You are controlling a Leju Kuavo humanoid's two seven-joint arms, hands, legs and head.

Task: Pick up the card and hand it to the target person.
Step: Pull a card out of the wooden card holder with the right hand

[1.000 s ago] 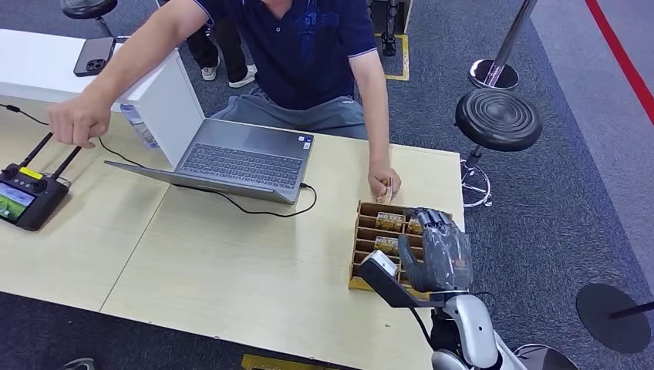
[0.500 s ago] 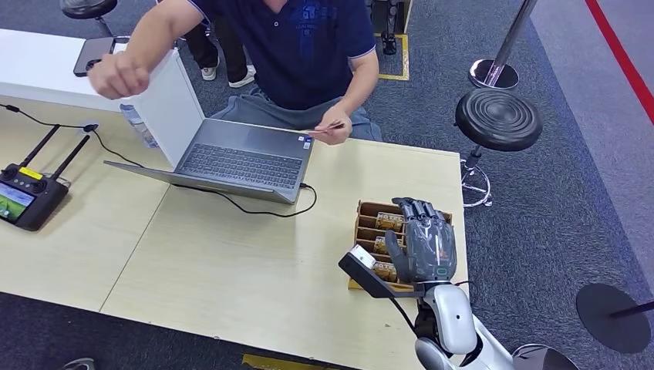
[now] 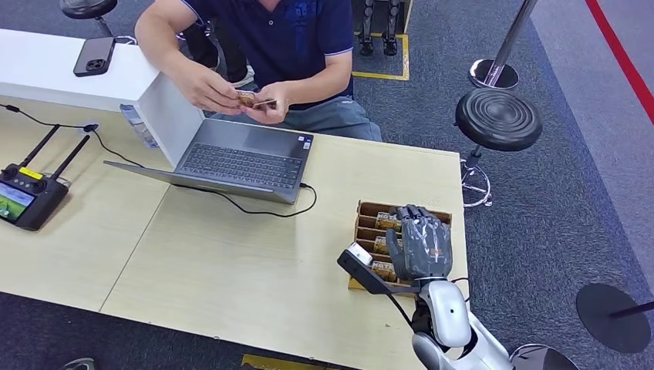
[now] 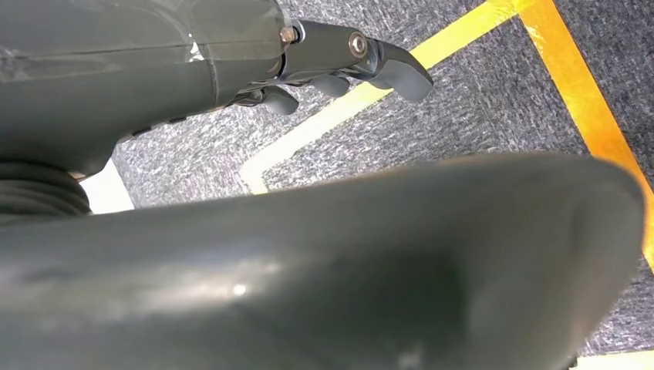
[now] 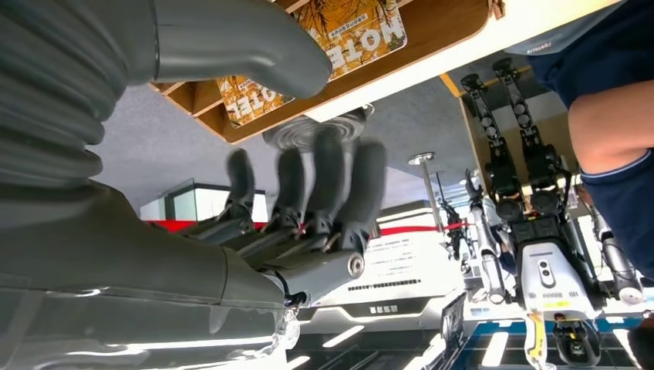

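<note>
1. The right hand [image 3: 420,245] hovers over the right side of a wooden card box [image 3: 367,212] at the counter's right edge, fingers apart and half bent, holding nothing; the right wrist view shows the same fingers [image 5: 332,189] apart with air between them.
2. The left hand [image 4: 347,65] hangs over grey carpet with yellow floor tape [image 4: 463,46]; its fingertips curl slightly, but whether it is open or closed I cannot tell.
3. The box is divided into slots, each carrying cards [image 3: 388,222] printed in orange-brown and gold (in the right wrist view one card [image 5: 355,23] reads "HOTEL" in white letters over a leafy yellow pattern).
4. The counter [image 3: 231,262] is pale wood-grain, made of panels butted together, with a black cable [image 3: 247,206] trailing across it.
5. Farther back sit an open grey laptop [image 3: 231,158] and, at the far left, a black remote controller [image 3: 27,196] with two antennas.
6. Beyond the laptop a seated person in a dark blue polo holds cards in both hands [image 3: 231,96], above the laptop's far edge and well apart from the box.
7. A white box [image 3: 69,73] carries a dark phone [image 3: 94,55].
8. On the grey carpet to the right stands a black round stool [image 3: 498,119], with a red floor line [image 3: 621,54] farther off.
</note>
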